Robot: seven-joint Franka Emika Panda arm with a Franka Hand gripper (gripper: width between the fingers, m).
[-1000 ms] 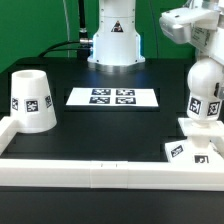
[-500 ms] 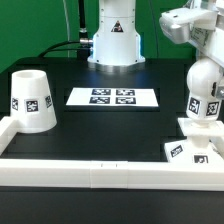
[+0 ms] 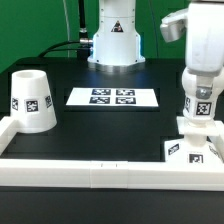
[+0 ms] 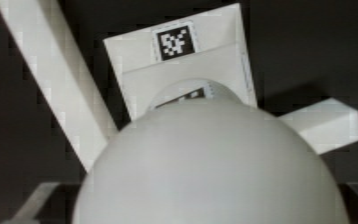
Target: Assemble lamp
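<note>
The rounded white bulb, with a tag on its side, stands upright with its stem down on the small square base at the exterior view's right. My gripper comes down over the bulb's top and is shut on it. In the wrist view the bulb fills the space at my gripper, with dark fingers at both its sides, and the tagged base lies beyond it. The cone-shaped shade stands alone at the exterior view's left.
The long white rail runs along the table's front and turns up at the left; the base sits against it. It also shows in the wrist view. The marker board lies mid-table. The arm's pedestal stands behind it.
The bulb still stands upright over the base, and my gripper has turned.
</note>
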